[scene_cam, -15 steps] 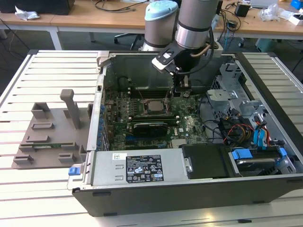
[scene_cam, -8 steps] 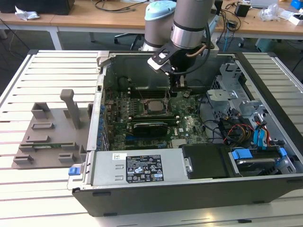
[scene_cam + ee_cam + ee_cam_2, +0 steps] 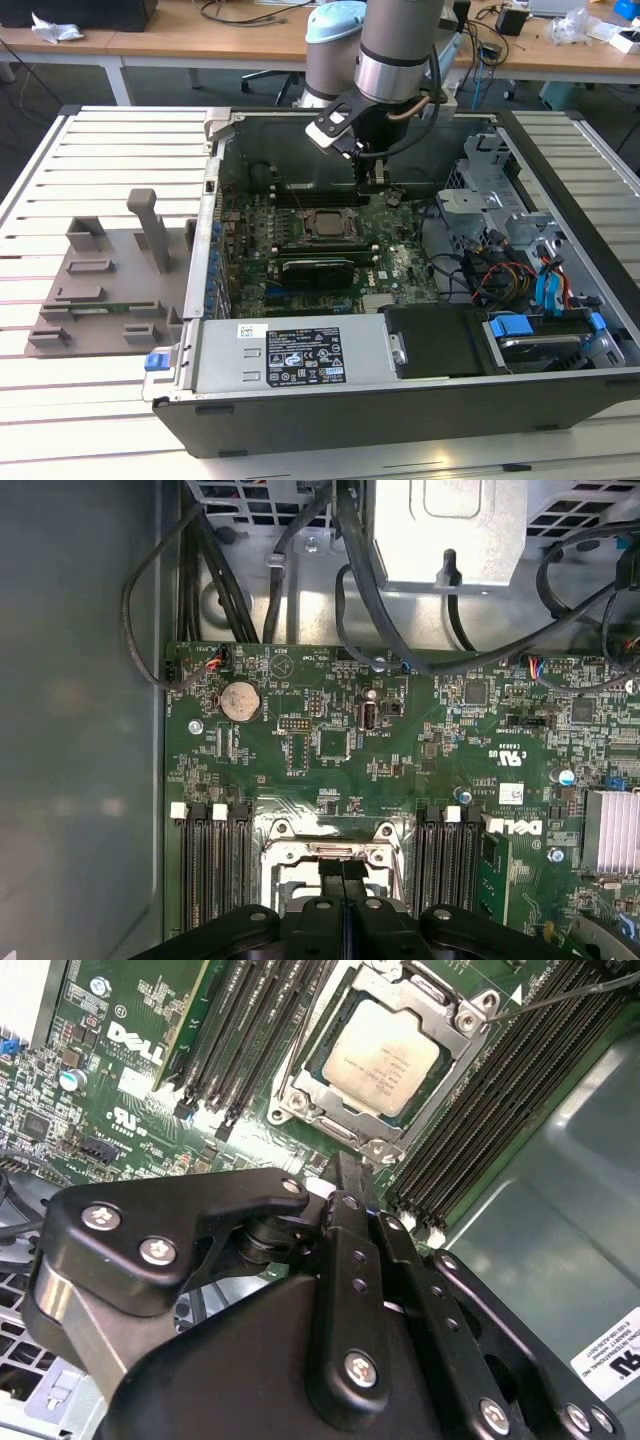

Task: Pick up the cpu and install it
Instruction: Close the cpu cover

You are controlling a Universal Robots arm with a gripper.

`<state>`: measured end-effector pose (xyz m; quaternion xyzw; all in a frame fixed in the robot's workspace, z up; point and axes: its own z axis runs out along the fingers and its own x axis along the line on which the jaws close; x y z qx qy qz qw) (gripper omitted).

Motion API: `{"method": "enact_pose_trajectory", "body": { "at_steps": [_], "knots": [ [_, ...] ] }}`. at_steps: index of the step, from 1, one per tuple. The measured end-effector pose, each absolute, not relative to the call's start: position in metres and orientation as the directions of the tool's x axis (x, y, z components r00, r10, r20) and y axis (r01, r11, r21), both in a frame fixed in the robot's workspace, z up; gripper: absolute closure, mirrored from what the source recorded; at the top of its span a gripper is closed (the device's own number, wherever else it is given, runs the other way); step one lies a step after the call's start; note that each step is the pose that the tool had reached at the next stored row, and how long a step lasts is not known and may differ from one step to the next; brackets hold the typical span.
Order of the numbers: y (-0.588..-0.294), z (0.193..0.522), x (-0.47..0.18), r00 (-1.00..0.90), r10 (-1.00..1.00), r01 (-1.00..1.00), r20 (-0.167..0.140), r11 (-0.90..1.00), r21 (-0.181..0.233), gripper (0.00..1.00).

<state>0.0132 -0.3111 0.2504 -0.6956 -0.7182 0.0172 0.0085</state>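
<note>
1. Lying open on a slatted table point(image 3: 100, 150), a computer case point(image 3: 400, 415). Inside it, a green board point(image 3: 405, 270) across the floor, a labelled metal box point(image 3: 300, 355) along the near wall, and a drive cage point(image 3: 500, 215) with coloured cables point(image 3: 500, 275) toward the exterior view's right.
2. Fixed on the board, a metal socket frame point(image 3: 300, 1085). Seated flat within it, silver plate up, the cpu point(image 3: 385, 1060), with rows of black memory slots point(image 3: 250, 1030) on both sides.
3. Down inside the case, the arm's gripper point(image 3: 342, 1167): jaws together, nothing visible between them, holding nothing.
4. Fingertips point(image 3: 350, 1190) close to the socket frame's edge, beside the cpu rather than on its plate. Impossible to tell whether touching the frame.
5. From the exterior view: the whole case and table, a grey tray point(image 3: 100, 280) with upright pegs on the slats to the exterior view's left of the case, and wooden desks point(image 3: 200, 40) behind.
6. From the first wrist view: a coin battery point(image 3: 240, 700) on the board beyond the socket, black cables point(image 3: 350, 580) looping over the board's far edge, and a finned heat sink point(image 3: 612, 830) at one side.
7. From the second wrist view: the cpu's top plate in full, the screws point(image 3: 465, 1020) at the frame's corners, and a thin latch wire point(image 3: 560, 995) running off from one corner.
</note>
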Motion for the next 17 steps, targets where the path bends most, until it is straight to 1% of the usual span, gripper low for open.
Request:
{"method": "enact_pose_trajectory", "body": {
  "at_steps": [17],
  "knots": [
    [-0.311, 0.25, -0.002, -0.032, 0.999, 0.999, -0.012, 0.032, -0.037, 0.89]
  ]
}}
